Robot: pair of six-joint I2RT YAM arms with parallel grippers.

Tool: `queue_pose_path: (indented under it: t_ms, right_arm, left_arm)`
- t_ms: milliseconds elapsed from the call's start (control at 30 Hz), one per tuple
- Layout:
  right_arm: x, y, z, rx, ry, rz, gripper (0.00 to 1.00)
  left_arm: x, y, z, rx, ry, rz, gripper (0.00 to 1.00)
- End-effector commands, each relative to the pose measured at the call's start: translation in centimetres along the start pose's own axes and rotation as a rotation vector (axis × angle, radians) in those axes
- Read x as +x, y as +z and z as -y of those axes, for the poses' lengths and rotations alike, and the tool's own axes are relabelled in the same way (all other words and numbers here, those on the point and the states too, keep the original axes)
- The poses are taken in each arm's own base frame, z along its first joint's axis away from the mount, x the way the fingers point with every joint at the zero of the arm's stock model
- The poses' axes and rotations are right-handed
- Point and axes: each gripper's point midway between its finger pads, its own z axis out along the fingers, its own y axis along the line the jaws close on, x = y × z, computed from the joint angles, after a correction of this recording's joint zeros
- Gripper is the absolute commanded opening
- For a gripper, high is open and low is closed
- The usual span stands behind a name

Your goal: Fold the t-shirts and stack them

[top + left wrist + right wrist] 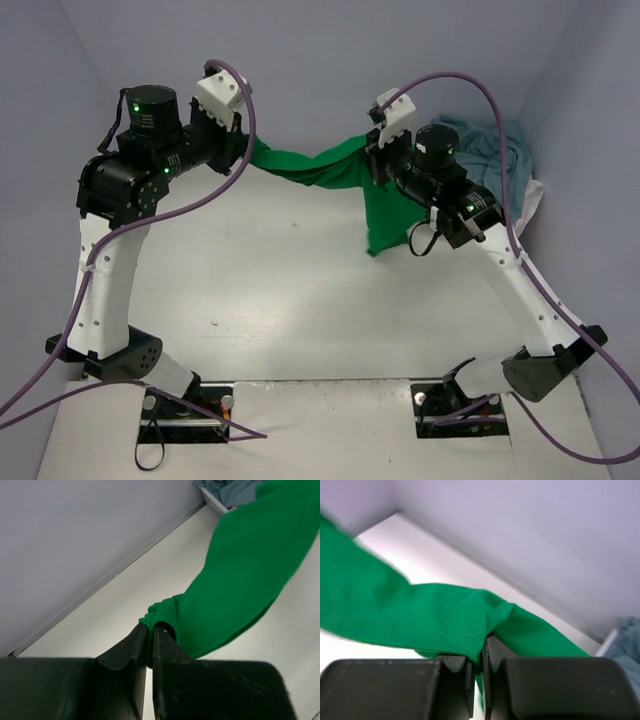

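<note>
A bright green t-shirt [330, 168] hangs stretched in the air between my two grippers over the far part of the table, with one end drooping down [385, 225] under the right wrist. My left gripper [245, 150] is shut on its left end; the left wrist view shows the cloth [240, 575] pinched between the fingers [131, 647]. My right gripper [372, 160] is shut on its right end; the right wrist view shows the hem [435, 625] pinched in the gripper [479, 655]. A light blue t-shirt [490, 150] lies heaped at the far right.
A white basket [532, 200] at the far right holds the light blue heap, beside the right wall. The back wall [320, 60] stands close behind both grippers. The white table [300, 300] lies below the hanging shirt.
</note>
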Motion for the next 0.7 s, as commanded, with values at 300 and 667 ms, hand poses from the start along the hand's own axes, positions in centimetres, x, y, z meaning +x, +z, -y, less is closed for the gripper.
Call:
queue_pose_path:
  t_ms: [300, 667]
  right_arm:
    - [0.3, -7.4, -5.0, -0.333, -0.145, -0.013, 0.00]
    - [1.9, -11.1, -7.8, -0.492, -0.130, 0.012, 0.00]
  left_arm:
    - [-1.8, -6.3, 2.8, 0.069, 0.023, 0.100, 0.00]
    - [4.0, -9.6, 10.2, 0.403, -0.024, 0.015, 0.00]
